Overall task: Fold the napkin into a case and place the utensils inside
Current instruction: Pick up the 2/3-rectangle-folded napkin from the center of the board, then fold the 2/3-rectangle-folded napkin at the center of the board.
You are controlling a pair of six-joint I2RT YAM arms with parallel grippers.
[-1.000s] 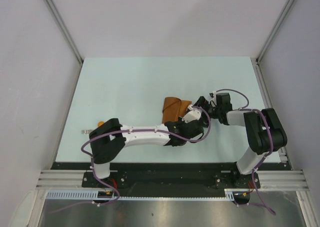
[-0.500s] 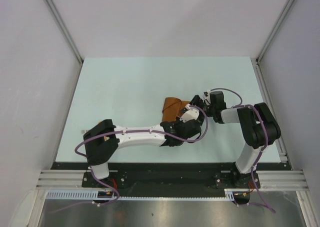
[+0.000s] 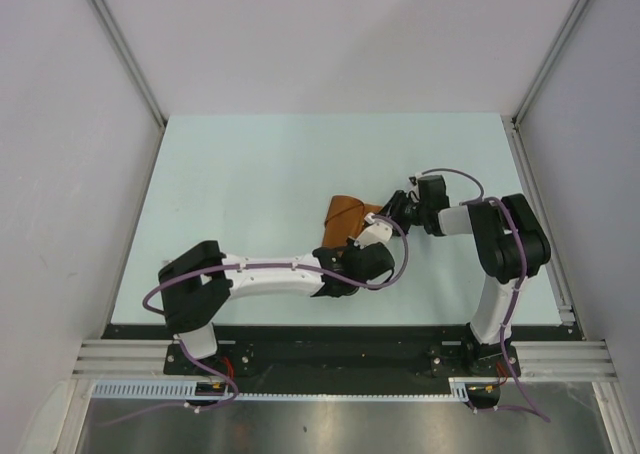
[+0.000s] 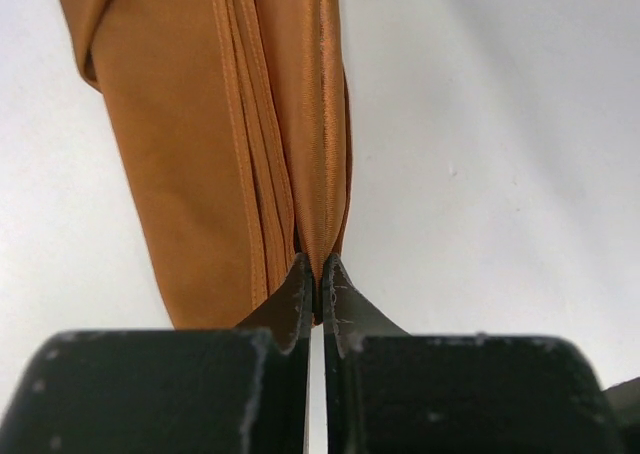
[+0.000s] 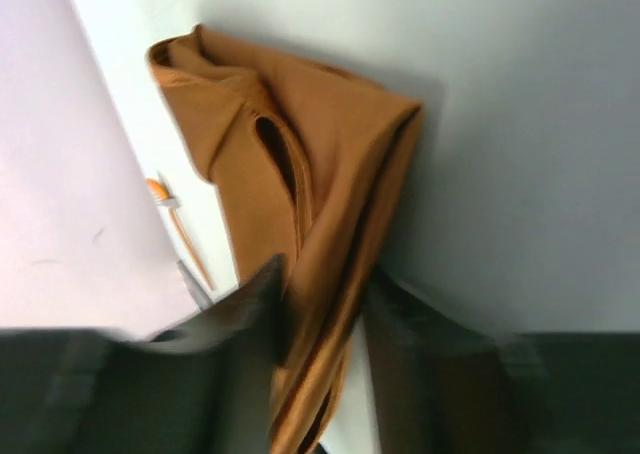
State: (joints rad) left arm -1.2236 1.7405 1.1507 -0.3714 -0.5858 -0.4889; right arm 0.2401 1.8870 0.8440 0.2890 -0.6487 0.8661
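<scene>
Napkin (image 3: 347,214) sits bunched and folded near the middle of the table (image 3: 250,174) — left end effector (image 4: 316,284) clamped tight on its layered edge. Right end effector (image 5: 325,299) straddles another edge, but it's blurry — can't tell if it's gripping.

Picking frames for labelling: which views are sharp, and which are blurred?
Left wrist: crisp, the napkin and fingertips both sharp. Right wrist: its fingers smeared, the napkin slightly soft. Top external: evenly lit, sharp, faint shadows only.
</scene>
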